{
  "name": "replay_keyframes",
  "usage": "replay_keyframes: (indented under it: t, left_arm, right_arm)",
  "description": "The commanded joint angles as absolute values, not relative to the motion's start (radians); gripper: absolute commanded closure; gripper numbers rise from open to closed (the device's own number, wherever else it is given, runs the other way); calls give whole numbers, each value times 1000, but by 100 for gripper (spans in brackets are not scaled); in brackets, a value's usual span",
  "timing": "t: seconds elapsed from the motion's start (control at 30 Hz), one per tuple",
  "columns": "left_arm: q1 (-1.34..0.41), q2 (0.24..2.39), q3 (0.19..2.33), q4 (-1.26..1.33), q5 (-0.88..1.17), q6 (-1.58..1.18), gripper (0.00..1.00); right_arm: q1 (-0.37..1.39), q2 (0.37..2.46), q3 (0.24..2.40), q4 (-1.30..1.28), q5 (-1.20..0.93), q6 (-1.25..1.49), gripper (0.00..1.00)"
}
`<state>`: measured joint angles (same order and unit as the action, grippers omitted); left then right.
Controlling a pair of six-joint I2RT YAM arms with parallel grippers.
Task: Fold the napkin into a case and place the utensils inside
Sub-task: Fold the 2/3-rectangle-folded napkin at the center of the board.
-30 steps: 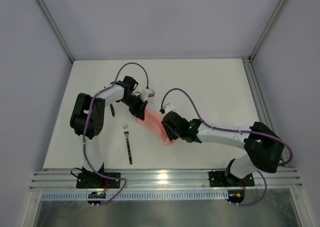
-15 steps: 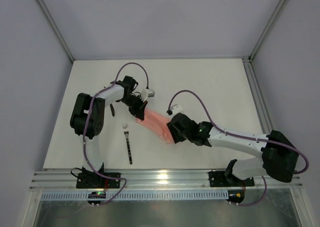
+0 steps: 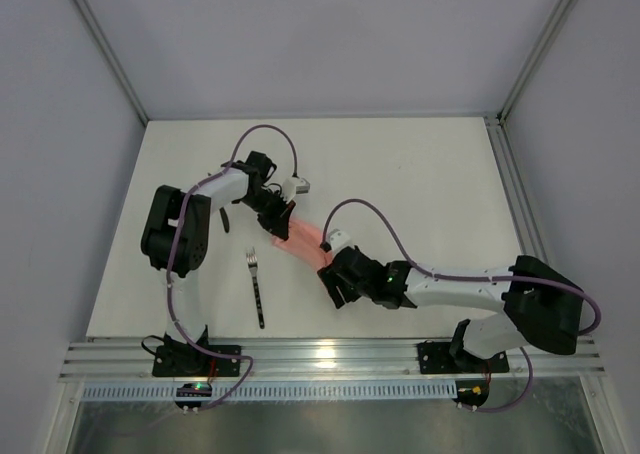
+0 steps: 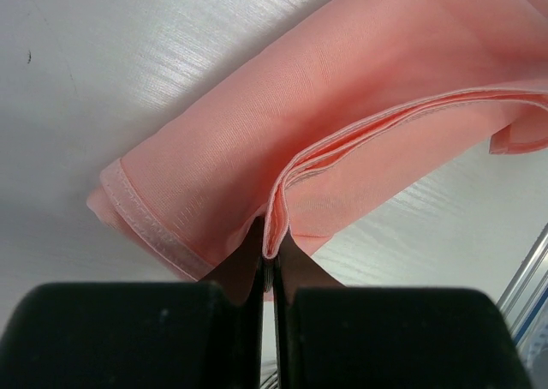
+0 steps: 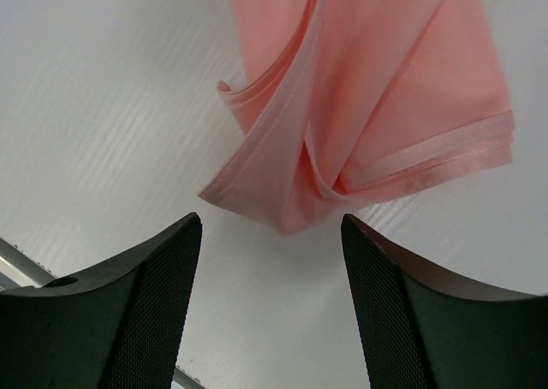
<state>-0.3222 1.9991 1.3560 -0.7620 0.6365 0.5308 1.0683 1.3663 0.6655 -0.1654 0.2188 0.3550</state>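
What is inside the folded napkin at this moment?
The napkin shows only pink cloth layers at its open edges. The fork lies outside, on the table. The deeper inside is covered by cloth and cannot be checked.

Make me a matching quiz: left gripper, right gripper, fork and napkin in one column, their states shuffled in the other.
1 left gripper
2 right gripper
3 fork
4 napkin

A lies on the table, untouched
B open, holding nothing
C pink, folded in layers
D shut on a fold of cloth

Pairs: 1-D, 2-B, 3-A, 4-C
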Motion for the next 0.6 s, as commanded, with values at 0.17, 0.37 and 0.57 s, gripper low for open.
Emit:
replay_keyframes:
  t: [0.17, 0.37, 0.57]
  left_arm:
    - [-316, 2014, 1384, -773, 634, 538, 100]
    - [-316, 2013, 1385, -770, 597, 546, 100]
    - [-316, 2013, 1387, -767, 588, 543, 100]
  right_arm:
    - [1181, 1512, 744, -139, 471, 402, 27]
    - [1174, 1562, 787, -239, 592, 423, 64]
    - [1118, 1484, 729, -164, 476, 385, 96]
